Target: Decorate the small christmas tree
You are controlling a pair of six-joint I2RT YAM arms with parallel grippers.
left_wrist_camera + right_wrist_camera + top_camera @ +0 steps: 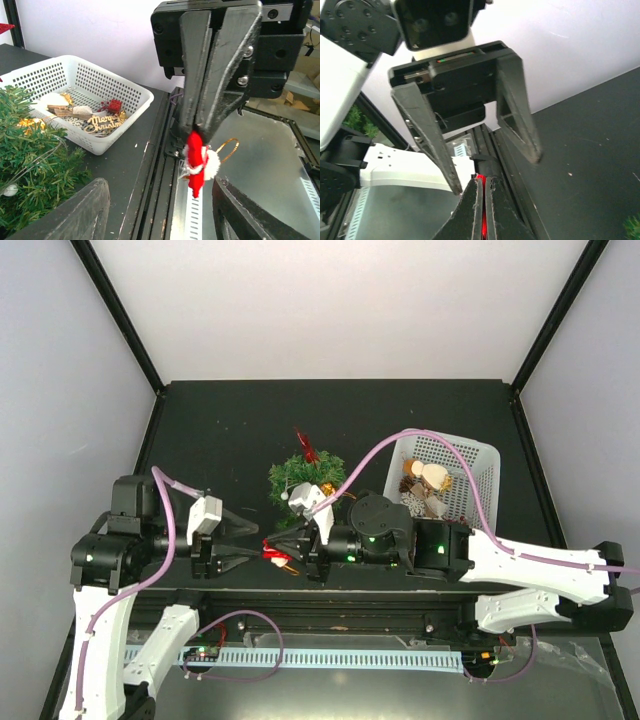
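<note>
While the right pincer (197, 131) pinched the Santa ornament (199, 162) tight, the left pincer (495, 172) gaped empty around it; releasing early could have dropped it.

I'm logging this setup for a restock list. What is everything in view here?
small christmas tree: one, dark green, table centre
red topper: one, red, on the tree's top
basket: one, white mesh, right of the tree
loose ornaments: several, gold, red, whitish, inside the basket; count unclear
red-and-white ornament: one, gold loop, held up above the table
table: one, black
left gripper: one, black, open, facing the red-and-white ornament
right gripper: one, black, shut on the red-and-white ornament
</note>
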